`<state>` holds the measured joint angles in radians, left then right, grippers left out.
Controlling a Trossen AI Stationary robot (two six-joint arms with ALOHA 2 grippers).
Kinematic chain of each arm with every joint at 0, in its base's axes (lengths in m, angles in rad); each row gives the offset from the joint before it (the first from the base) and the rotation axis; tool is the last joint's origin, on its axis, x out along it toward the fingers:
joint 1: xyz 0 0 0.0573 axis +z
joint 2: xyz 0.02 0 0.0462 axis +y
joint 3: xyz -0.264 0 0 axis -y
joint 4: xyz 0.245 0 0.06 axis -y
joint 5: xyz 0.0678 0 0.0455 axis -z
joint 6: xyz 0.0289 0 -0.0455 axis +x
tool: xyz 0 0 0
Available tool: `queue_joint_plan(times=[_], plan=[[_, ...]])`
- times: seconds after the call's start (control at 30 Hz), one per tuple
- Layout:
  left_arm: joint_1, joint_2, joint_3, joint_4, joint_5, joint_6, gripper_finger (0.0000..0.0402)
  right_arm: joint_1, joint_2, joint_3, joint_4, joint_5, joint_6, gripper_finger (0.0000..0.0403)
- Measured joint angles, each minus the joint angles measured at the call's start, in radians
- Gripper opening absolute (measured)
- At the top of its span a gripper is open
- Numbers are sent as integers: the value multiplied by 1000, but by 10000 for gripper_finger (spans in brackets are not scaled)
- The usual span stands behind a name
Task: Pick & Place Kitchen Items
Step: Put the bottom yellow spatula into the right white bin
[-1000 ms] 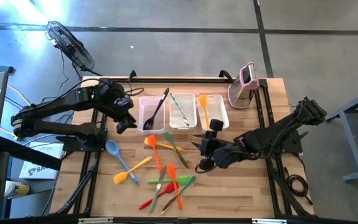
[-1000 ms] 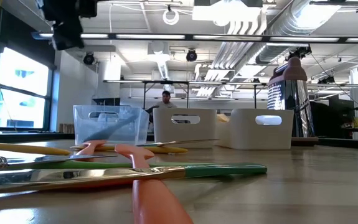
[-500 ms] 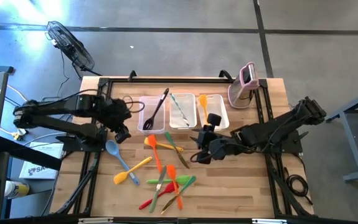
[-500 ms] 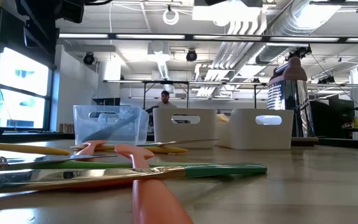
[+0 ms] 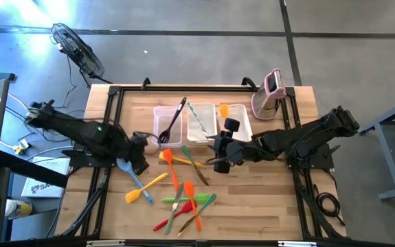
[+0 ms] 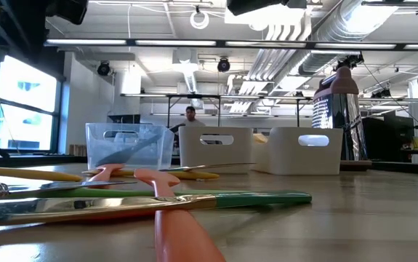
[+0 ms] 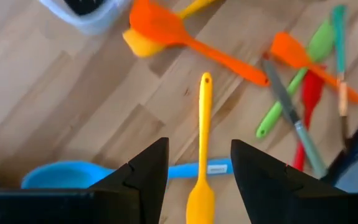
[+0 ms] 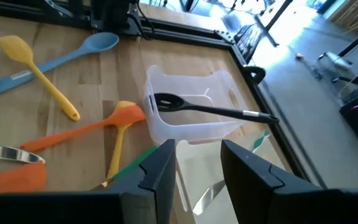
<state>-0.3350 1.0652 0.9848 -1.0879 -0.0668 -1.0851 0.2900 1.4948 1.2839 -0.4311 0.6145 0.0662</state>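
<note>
Loose kitchen items lie flat on the wooden table: a blue spoon point(image 5: 130, 171), a yellow spatula point(image 5: 146, 188), orange spatulas point(image 5: 173, 162) and a heap of green, red and orange ones point(image 5: 187, 204). My left gripper point(image 5: 141, 159) hangs open above the table's left part, pointing steeply down. In its wrist view the yellow spatula point(image 7: 201, 130) shows below the gap between the fingers point(image 7: 198, 168), with the blue spoon point(image 7: 60, 177) beside it. My right gripper point(image 5: 218, 156) hovers open just in front of the tubs. A black spoon point(image 8: 210, 109) leans in the left tub point(image 8: 191, 127).
Three clear tubs point(image 5: 201, 123) stand in a row at the far middle; the middle one holds a pale utensil, the right one an orange spatula point(image 5: 224, 116). A pink-and-white gadget point(image 5: 269, 92) stands at the far right. Bare wood lies along the near right.
My left gripper has swung from beside the left tub toward the near edge and sunk a little, rolling its wrist, and now hangs over the blue spoon and yellow spatula. My right gripper has drifted toward the tubs at the far edge. No utensil has moved.
</note>
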Motion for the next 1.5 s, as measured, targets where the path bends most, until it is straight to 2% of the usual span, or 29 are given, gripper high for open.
queue_joint_plan(times=[0.17, 0.37, 0.6, 0.77, 0.9, 1.1, 1.5], plan=[[-80, 108, 0, 94, -1, -92, 171, -26, 0, 0, -14, -109, 16, 119], [-164, 214, 0, 205, 33, -136, 171, -26, 0, -10, -16, -161, 37, 119], [-232, 310, 0, 223, 25, -279, 171, 11, 0, -10, -52, -247, 109, 119], [-235, 392, 0, 216, 36, -293, 171, 60, 0, -10, -63, -306, 114, 119], [-232, 447, 0, 195, 20, -282, 171, 99, 0, -10, -60, -306, 149, 119], [-228, 513, 0, 196, 62, -299, 171, 160, 0, -10, -60, -305, 200, 119], [-228, 531, 0, 203, 76, -335, 171, 240, 0, -9, -61, -303, 203, 119]])
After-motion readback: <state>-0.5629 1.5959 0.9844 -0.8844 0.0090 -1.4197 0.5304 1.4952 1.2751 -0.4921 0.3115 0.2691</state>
